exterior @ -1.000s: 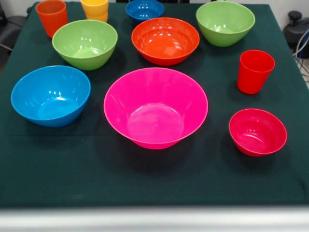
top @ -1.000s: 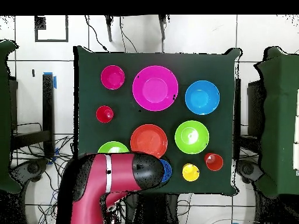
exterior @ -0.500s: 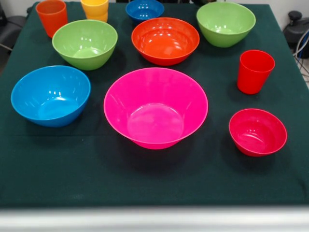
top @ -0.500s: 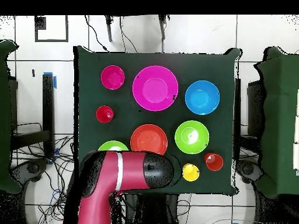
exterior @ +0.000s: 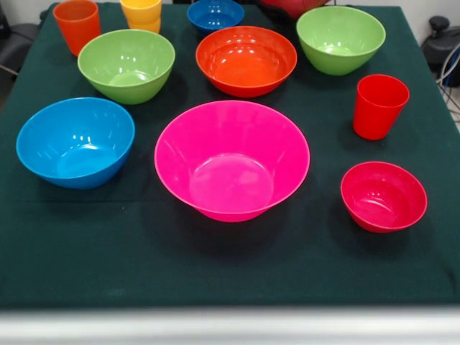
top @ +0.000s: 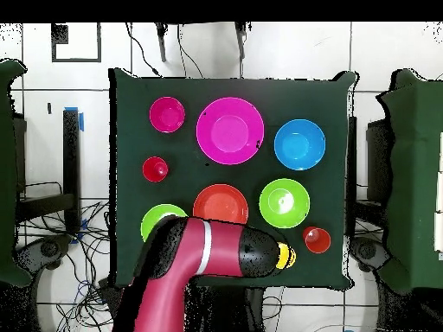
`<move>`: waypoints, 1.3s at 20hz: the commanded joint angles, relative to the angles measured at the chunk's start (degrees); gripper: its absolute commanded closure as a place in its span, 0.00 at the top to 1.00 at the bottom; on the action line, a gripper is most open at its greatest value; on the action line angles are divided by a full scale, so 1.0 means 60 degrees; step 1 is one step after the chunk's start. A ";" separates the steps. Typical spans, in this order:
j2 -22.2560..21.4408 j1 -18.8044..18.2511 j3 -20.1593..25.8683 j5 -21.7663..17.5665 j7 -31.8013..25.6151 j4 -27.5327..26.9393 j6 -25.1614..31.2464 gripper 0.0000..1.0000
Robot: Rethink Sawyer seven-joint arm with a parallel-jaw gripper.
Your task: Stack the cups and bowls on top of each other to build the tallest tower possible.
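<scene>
In the front view the large pink bowl (exterior: 232,159) sits in the middle of the table. The sky blue bowl (exterior: 75,141) is on its left, and the small red bowl (exterior: 384,195) and the red cup (exterior: 379,106) are on its right. Behind stand two lime green bowls (exterior: 126,65) (exterior: 341,39) with the orange bowl (exterior: 246,61) between them. At the far edge are the orange cup (exterior: 77,25), the yellow cup (exterior: 141,14) and the small dark blue bowl (exterior: 215,14). All stand apart and upright. The gripper does not show. A red part of the arm (exterior: 295,6) shows at the top edge.
In the overhead view the red and black arm (top: 208,251) lies across the table's near edge. It hides the dark blue bowl, part of the yellow cup (top: 286,255) and part of one green bowl (top: 158,217). The dark green cloth (exterior: 230,266) covers the table.
In the overhead view the arm has swung right, over the dark blue bowl and up to the yellow cup. A red arm part now shows at the front view's top. The right green bowl has shifted slightly.
</scene>
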 commanded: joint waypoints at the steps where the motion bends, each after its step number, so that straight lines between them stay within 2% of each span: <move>1: 0.0894 -0.0394 0.0315 -0.0809 -0.2742 -0.2185 0.0615 1.00; 12: 0.1057 -0.0925 0.0629 -0.1447 -0.2961 -0.2534 0.1050 1.00; 22: 0.0472 -0.1219 0.1094 -0.1116 -0.2999 -0.1997 0.2212 1.00; 26: 0.0267 -0.1290 0.1238 -0.1008 -0.2684 -0.1885 0.2382 1.00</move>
